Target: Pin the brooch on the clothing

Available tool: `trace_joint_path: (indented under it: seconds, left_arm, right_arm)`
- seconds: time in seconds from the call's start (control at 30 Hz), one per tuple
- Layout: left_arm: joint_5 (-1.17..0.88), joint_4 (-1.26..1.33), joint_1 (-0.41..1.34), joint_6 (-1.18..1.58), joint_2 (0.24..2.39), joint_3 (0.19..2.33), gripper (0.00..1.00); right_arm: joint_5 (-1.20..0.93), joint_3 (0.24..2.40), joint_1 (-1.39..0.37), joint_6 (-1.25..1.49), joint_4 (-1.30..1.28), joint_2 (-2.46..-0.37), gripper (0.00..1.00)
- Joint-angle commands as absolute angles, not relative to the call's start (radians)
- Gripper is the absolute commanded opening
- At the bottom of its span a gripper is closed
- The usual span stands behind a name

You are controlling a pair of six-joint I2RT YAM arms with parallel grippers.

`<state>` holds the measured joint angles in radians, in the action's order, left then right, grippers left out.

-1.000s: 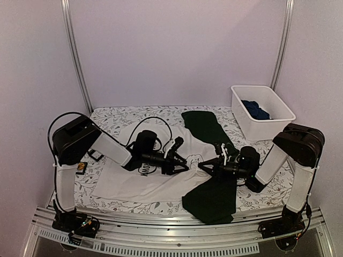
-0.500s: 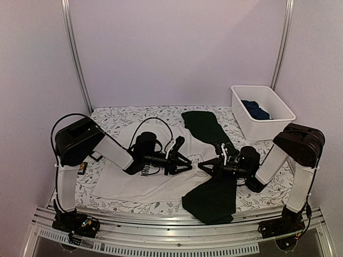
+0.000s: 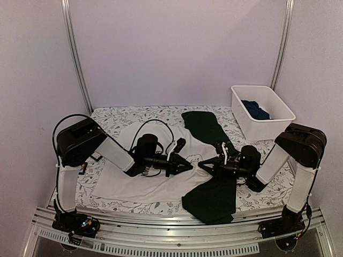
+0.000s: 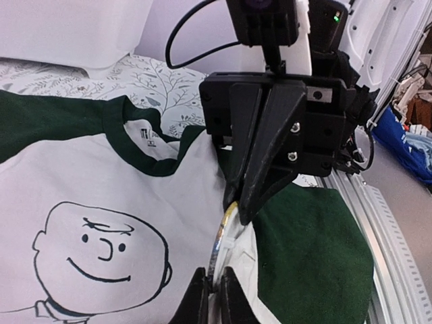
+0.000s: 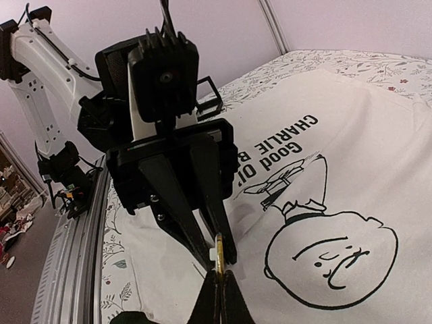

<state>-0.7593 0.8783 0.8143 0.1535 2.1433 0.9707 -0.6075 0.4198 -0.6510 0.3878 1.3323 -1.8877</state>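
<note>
The clothing [image 3: 134, 184], a white T-shirt with dark green sleeves and a cartoon boy's face, lies flat on the mat; it also shows in both wrist views [image 4: 135, 175] [image 5: 351, 155]. Just above it, near the right sleeve, the two grippers meet tip to tip. My right gripper [image 5: 219, 273] [image 3: 201, 166] is shut on one end of the gold brooch [image 5: 219, 256]. From the opposite side, my left gripper [image 4: 213, 270] [image 3: 189, 167] is shut on the other edge of the brooch [image 4: 223, 236], whose white clasp shows between the two sets of fingers.
A white bin [image 3: 278, 120] at the back right holds a dark blue garment [image 3: 255, 110]. The floral mat [image 3: 107, 120] covers the table. A small brown object [image 3: 81, 167] lies at the left edge. A metal rail [image 3: 177, 235] runs along the front.
My left gripper has slid right to meet the right gripper, and its jaws have narrowed onto the brooch. The right arm has held still.
</note>
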Motion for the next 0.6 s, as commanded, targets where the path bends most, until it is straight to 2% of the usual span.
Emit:
trace_joint_path:
  seconds: [0.0,0.2,0.37,0.5,0.57]
  left_arm:
    - [-0.769,0.897,0.825,0.141,2.154,0.963,0.00]
    - [-0.771,0.906,0.823,0.130,2.140,0.956,0.00]
    - [-0.766,0.814,0.808,0.142,2.087,0.958,0.00]
    - [-0.782,0.679,0.792,0.139,2.040,0.973,0.00]
    - [-0.775,0.637,0.790,0.138,2.027,0.979,0.00]
  right_arm:
    - [-0.627,0.425,-0.648,0.382,1.648,-1.868,0.00]
    - [-0.685,0.426,-0.628,0.380,1.627,-1.878,0.00]
    - [-0.740,0.417,-0.563,0.348,1.499,-1.824,0.33]
    - [-0.761,0.465,-0.559,0.205,1.191,-1.723,0.54]
    - [-0.761,0.469,-0.564,0.155,1.131,-1.706,0.67]
